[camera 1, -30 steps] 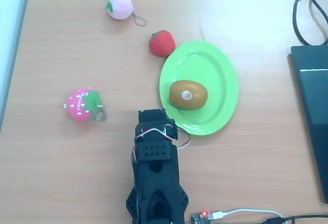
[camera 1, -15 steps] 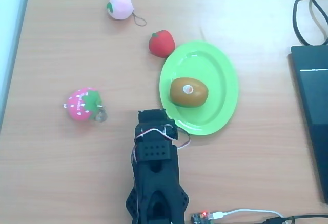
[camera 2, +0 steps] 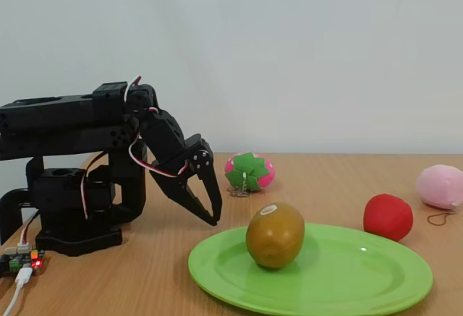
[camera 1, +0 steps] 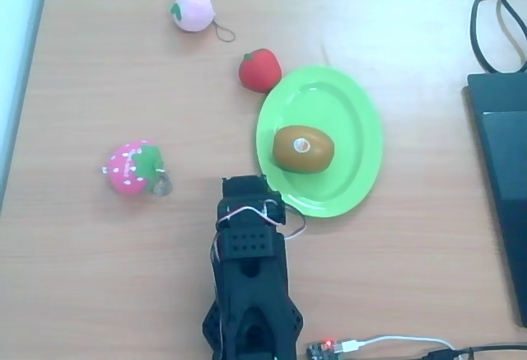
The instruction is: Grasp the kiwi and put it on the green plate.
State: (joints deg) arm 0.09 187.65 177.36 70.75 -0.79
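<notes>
The golden-brown kiwi lies inside the lime-green plate, left of its middle in the overhead view, pale spot facing up. My black arm is folded back over its base, just off the plate's lower-left rim. In the fixed view my gripper points down at the table left of the plate. Its fingers are together with nothing between them, a short gap away from the kiwi.
A red round fruit rests against the plate's far rim. A pink peach lies farther back and a pink strawberry beside the arm. A black device and cables occupy the overhead view's right edge.
The kiwi has rocked slightly on the plate, its pale spot shifting a little, then settled. The arm has not moved.
</notes>
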